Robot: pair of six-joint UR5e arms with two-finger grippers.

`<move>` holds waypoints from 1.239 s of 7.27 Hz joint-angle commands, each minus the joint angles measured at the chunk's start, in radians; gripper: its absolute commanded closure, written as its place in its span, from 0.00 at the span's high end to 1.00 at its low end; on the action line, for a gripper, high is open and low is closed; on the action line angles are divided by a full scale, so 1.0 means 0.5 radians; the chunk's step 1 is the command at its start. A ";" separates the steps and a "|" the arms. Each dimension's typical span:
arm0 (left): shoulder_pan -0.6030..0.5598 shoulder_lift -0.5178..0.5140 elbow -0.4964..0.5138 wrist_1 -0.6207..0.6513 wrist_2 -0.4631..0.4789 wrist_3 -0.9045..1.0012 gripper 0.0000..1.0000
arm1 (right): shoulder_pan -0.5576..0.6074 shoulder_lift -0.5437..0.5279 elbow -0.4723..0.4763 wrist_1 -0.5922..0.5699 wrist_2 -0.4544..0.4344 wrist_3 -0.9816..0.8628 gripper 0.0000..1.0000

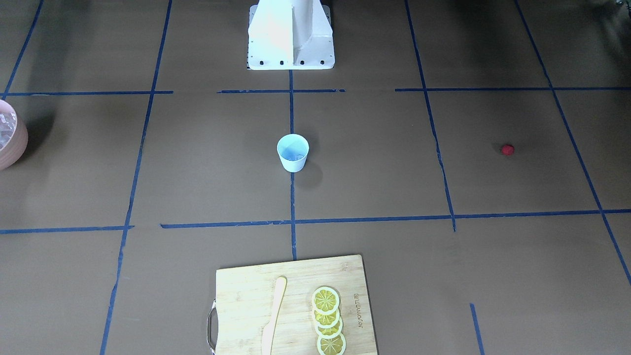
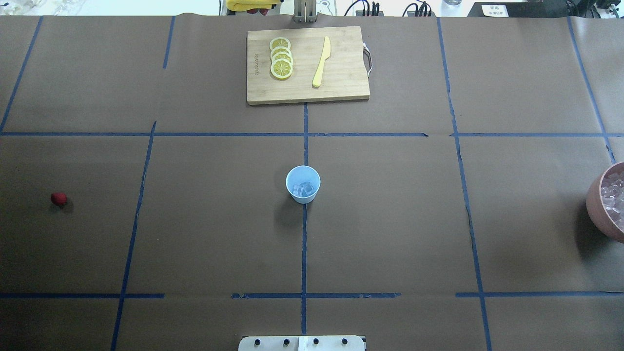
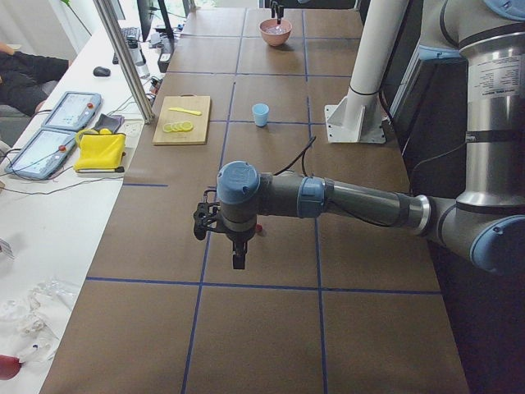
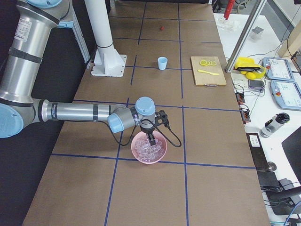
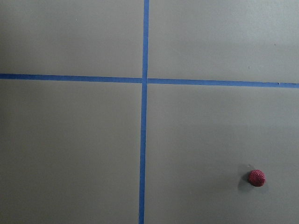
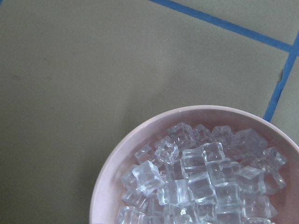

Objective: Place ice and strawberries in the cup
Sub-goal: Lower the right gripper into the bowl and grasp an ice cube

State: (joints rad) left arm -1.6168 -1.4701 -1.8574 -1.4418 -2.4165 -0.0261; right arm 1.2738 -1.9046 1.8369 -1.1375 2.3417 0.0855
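Note:
The pale-blue cup (image 2: 302,184) stands upright at the table's middle, with a few clear ice cubes (image 2: 305,189) inside; it also shows in the front view (image 1: 293,153). More ice (image 6: 205,177) fills a pink bowl (image 6: 107,177) at the table's right end. The small red strawberry (image 2: 58,198) lies alone on the left side, low right in the left wrist view (image 5: 256,178). My left gripper (image 3: 238,259) hangs above the table close to the strawberry. My right gripper (image 4: 151,140) hangs just over the ice in the bowl. The right one is open; I cannot tell whether the left one is open or shut.
A wooden cutting board (image 2: 341,83) at the far middle carries lemon slices (image 2: 281,58) and a yellow knife (image 2: 321,62). The white robot base (image 1: 291,39) stands at the near edge. Blue tape lines cross the brown table.

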 commanded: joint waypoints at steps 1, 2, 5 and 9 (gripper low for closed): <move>0.000 0.001 -0.007 0.003 -0.002 0.000 1.00 | -0.001 0.002 -0.038 -0.010 0.001 -0.008 0.91; 0.000 0.001 -0.007 0.003 -0.002 0.000 1.00 | -0.056 0.002 -0.060 -0.020 -0.035 -0.011 0.89; 0.000 0.001 -0.007 0.003 -0.002 0.000 1.00 | -0.167 0.002 -0.093 -0.020 -0.103 -0.024 0.85; 0.000 0.001 -0.007 0.000 0.001 0.000 1.00 | -0.182 -0.022 -0.109 -0.023 -0.103 -0.079 0.80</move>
State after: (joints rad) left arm -1.6168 -1.4696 -1.8607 -1.4418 -2.4161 -0.0261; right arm 1.1836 -1.9097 1.7881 -1.1484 2.2913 0.0583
